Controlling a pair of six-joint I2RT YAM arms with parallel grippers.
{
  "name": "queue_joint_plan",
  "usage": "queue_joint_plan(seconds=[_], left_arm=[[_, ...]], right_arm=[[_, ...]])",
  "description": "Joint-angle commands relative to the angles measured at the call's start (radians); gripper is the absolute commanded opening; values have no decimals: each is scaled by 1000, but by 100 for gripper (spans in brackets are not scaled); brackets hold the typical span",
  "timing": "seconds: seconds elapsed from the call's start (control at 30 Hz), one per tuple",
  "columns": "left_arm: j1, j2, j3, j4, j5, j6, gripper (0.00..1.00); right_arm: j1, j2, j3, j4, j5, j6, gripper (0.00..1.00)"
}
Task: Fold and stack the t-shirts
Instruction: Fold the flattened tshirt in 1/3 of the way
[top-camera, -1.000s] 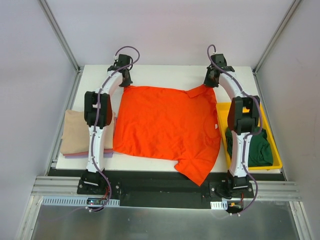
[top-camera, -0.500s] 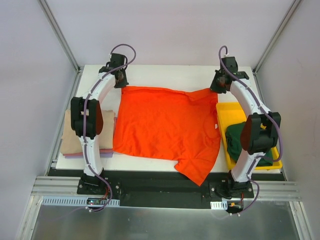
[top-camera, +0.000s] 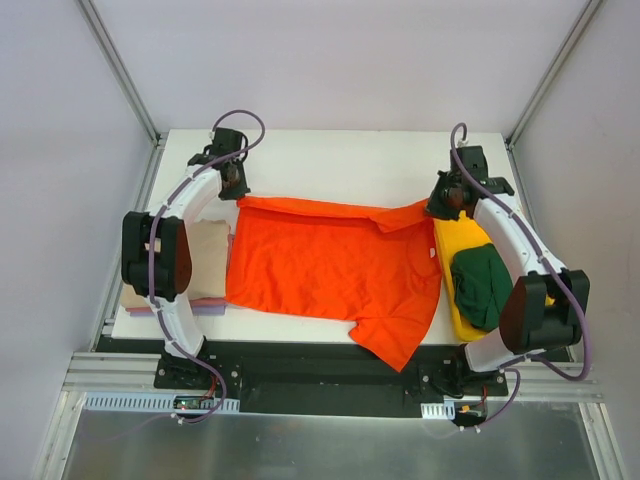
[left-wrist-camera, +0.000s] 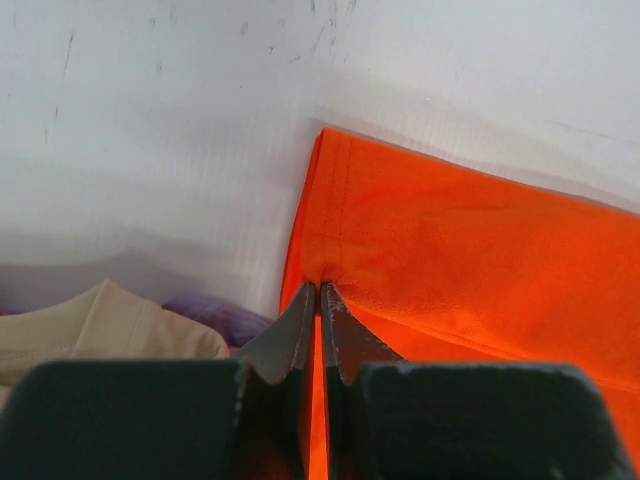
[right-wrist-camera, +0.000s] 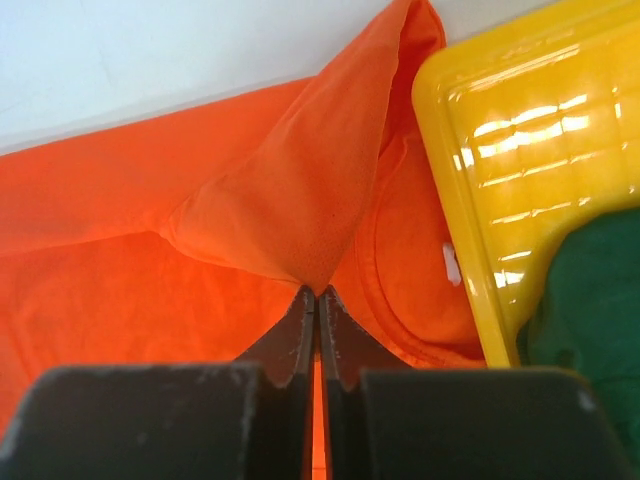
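Found the orange shirt (top-camera: 330, 270) spread on the counter (top-camera: 340, 160) between the arms, seemingly mid first fold. Clamped the left end effector (left-wrist-camera: 318, 290) fully closed on its far-left corner; pinched the right end effector (right-wrist-camera: 316, 293) closed on a raised fold by the collar, beside the tray (right-wrist-camera: 520, 150). Likely needed next: letting go of the shirt with both end effectors. Left the green shirt (top-camera: 482, 285) in the tray.

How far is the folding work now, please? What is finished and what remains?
Done: a folded tan shirt tops the left pile, lavender cloth beneath. In hand: the left end effector and right end effector pinch the far edge of the orange shirt. Left: folding and stacking it, then the crumpled green shirt in the yellow tray.
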Motion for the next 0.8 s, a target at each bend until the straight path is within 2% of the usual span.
queue_joint_plan(seconds=[0.0,0.33,0.47,0.57,0.6,0.67,0.77], left_arm=[[-1,-82,-53,25,-24,-14,0],[-1,-111,-133,25,14,3,0],[-1,-120,-165,25,-33,2,0],[-1,-114,-176,15,-47,9,0],[-1,-115,-176,11,-41,9,2],[-1,-121,-179,8,-29,8,13],[-1,-149,-179,8,-33,-1,30]], right_arm=[[15,-91,-89,25,-37,60,1],[78,-255,-319,40,116,173,2],[81,-314,-382,40,168,195,2],[81,-317,-394,25,170,183,7],[81,-314,-400,25,159,178,9],[79,-309,-412,29,142,174,17],[81,-318,-417,19,144,167,20]])
